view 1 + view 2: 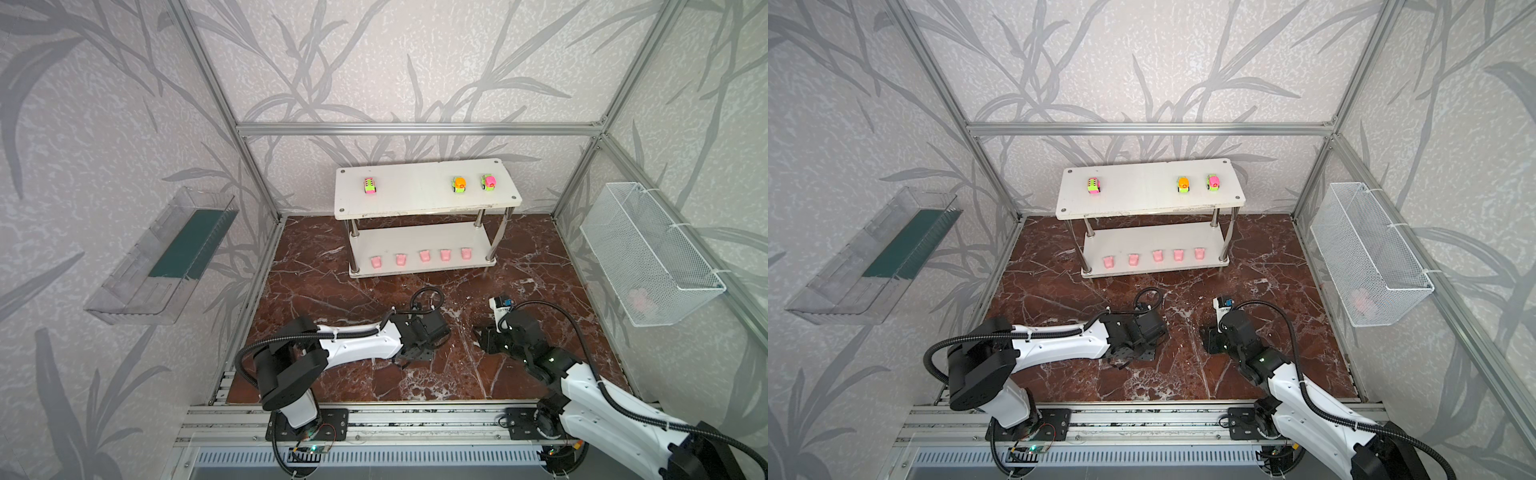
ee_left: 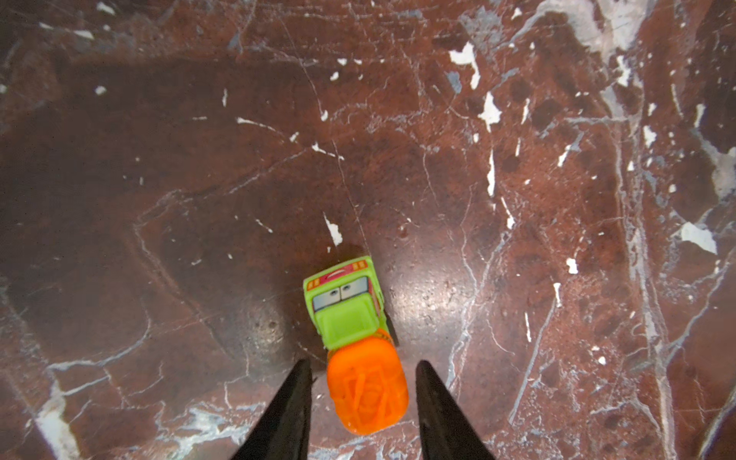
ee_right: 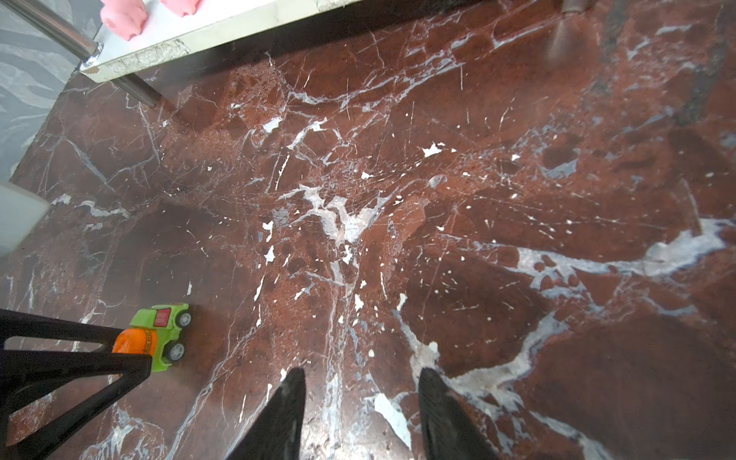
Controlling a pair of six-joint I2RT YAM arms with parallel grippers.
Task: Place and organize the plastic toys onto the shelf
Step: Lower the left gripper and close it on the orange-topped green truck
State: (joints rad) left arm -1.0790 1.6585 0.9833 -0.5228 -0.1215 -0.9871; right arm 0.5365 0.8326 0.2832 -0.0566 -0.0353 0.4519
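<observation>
On the red-brown marble table (image 1: 316, 291), towards its front and well apart from the shelf (image 1: 415, 199), stands the one toy truck (image 2: 346, 314) not yet shelved. It is lime green with an orange drum on its back, cartoon eyes printed on the windscreen, and small red and orange stickers on the front and door. Dark marks on the drum are too blurred to read, and so is the print on the white block (image 1: 498, 305) on the right arm's wrist.

The left gripper (image 2: 364, 363) points down over the truck. Its black fingers (image 2: 286, 410) are apart, one on either side of the orange drum, with a thin gap showing at each side in the left wrist view. The right gripper (image 3: 362, 372) hangs near it, fingers (image 3: 442, 414) apart over bare marble with nothing between them.

The shelf is two white boards on chrome posts with screws at the corners, and it stands at the back of the table. Its top board carries three cars: a pink-and-green car (image 1: 370, 185) near the left end, then an orange-and-green car (image 1: 458, 184) and a second pink-and-green car (image 1: 488, 182) close together near the right end. Five pale pink toy figures stand in a row along the lower board's front edge, each apart from the next.

The clear plastic tray (image 1: 124, 291) on the left wall holds a dark green strip (image 1: 187, 241). The white wire mesh basket (image 1: 648, 232) on the right wall shows something pale pink through its mesh, too blurred to tell what.
</observation>
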